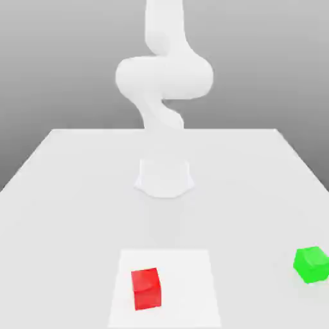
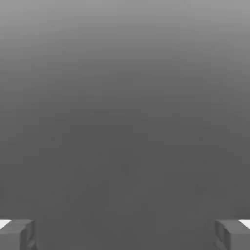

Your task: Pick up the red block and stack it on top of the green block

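The red block [image 1: 146,288] sits on a lighter square patch near the table's front edge in the exterior view. The green block [image 1: 311,264] rests on the table at the exterior view's right, well apart from the red one. In the hand view my gripper [image 2: 125,234] stands open, its two grey fingertips [image 2: 17,234] far apart with nothing between them against a plain grey background. Neither block is near the fingers.
The white table [image 1: 77,193] stretches back to the arm's round base [image 1: 164,177]. The white arm [image 1: 164,77] rises from the base and leaves the exterior view at the top.
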Controlling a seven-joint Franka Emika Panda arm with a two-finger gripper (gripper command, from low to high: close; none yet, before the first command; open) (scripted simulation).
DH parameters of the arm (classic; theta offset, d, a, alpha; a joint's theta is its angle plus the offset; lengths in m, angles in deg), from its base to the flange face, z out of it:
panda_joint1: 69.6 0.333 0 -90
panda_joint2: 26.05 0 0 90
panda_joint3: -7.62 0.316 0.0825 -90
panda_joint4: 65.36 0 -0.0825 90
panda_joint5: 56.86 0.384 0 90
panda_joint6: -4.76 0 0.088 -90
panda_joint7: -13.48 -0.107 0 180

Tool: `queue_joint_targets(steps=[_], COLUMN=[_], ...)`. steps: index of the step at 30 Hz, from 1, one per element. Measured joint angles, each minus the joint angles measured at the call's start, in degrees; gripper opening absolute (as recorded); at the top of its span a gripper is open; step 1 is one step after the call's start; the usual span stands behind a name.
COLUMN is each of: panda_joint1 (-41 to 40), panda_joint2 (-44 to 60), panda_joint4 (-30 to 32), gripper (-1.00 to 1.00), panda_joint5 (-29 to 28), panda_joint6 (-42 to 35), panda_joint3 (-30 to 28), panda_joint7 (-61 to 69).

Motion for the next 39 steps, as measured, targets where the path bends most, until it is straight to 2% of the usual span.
queue_joint_targets(steps=[12, 22, 27, 28, 35, 39], panda_joint1=[2.3, 1.6, 0.3, -0.1, -0.2, 0.4], panda_joint2=[25.3, 46.0, 56.4, 58.3, 58.7, 51.9], panda_joint4=[8.4, 15.2, 14.5, 14.2, 14.2, 15.2], gripper=[0.00, 0.00, 0.00, -1.00, -1.00, -1.00], panda_joint5=[1.7, 1.9, 3.9, 4.4, 4.4, 2.4], panda_joint6=[11.8, 21.5, 29.5, 31.2, 31.5, 25.7], panda_joint3=[-4.2, -5.3, -3.6, -3.1, -3.0, -4.1], panda_joint7=[9.3, 16.1, 18.2, 18.5, 18.5, 17.1])
